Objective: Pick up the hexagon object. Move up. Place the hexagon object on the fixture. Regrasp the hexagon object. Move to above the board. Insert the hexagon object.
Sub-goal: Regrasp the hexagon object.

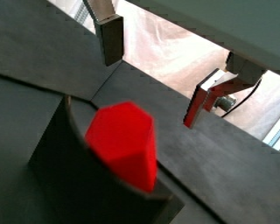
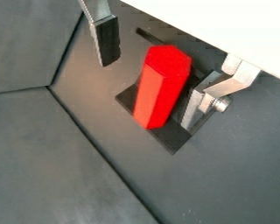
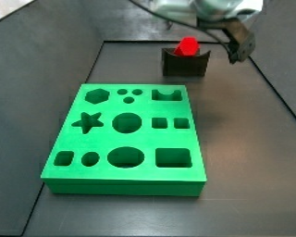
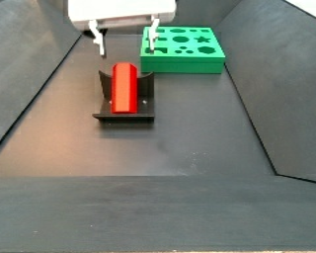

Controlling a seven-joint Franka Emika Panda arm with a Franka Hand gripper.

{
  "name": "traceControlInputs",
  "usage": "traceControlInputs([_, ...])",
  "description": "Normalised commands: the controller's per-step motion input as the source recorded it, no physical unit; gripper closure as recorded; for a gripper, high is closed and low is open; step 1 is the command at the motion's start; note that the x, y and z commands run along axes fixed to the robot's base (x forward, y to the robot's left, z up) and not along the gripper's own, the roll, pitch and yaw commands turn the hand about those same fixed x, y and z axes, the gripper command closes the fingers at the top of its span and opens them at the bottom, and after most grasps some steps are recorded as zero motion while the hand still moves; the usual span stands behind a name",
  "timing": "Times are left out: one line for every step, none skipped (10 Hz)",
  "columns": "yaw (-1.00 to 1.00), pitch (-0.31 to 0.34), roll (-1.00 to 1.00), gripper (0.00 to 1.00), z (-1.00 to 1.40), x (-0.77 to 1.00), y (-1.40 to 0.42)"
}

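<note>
Dark grey matte floor (image 4: 188,148) with sloping dark walls fills the workspace in both side views.

Nearest in a side view: the fixture (image 4: 125,114), dark base plate with an upright part, sits on the floor. The hexagon object (image 4: 123,87) lies in it lengthwise, bright red, long axis running away from the camera. In a side view from the opposite end, the fixture (image 3: 184,63) appears as a dark block and the hexagon object (image 3: 187,44) shows only its red end sticking up out of the notch.

Gripper (image 4: 122,38) sits just above and behind the far end of the hexagon object. Jaws are spread apart, nothing between them. One finger (image 4: 94,40) hangs on one side of the red bar, the second on the opposite side, both clear of it. Both wrist views agree: the hexagon object (image 2: 161,85) rests on the fixture (image 2: 166,131) with the fingers (image 2: 108,39) standing off either side, no contact seen. In a wrist view the hexagonal end face (image 1: 122,140) is close to the lens and the fingers (image 1: 108,39) are beyond it.

Farthest: the board (image 4: 184,49), bright green with shaped cut-outs, flat on the floor beyond the fixture, apart from it. All visible holes of the board (image 3: 129,139) are unfilled.
</note>
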Motion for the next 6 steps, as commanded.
traceControlInputs([0.03, -0.059, 0.08, 0.00, -1.00, 0.12, 0.02])
traceControlInputs([0.02, -0.054, 0.07, 0.00, -0.99, 0.12, 0.02])
traceControlInputs([0.01, -0.046, 0.07, 0.00, -0.85, 0.11, 0.01])
traceControlInputs([0.01, -0.039, 0.07, 0.00, -0.75, 0.10, 0.01])
traceControlInputs([0.00, -0.025, 0.07, 0.00, -0.57, 0.09, 0.00])
traceControlInputs([0.00, -0.017, 0.07, 0.00, -0.43, 0.08, 0.00])
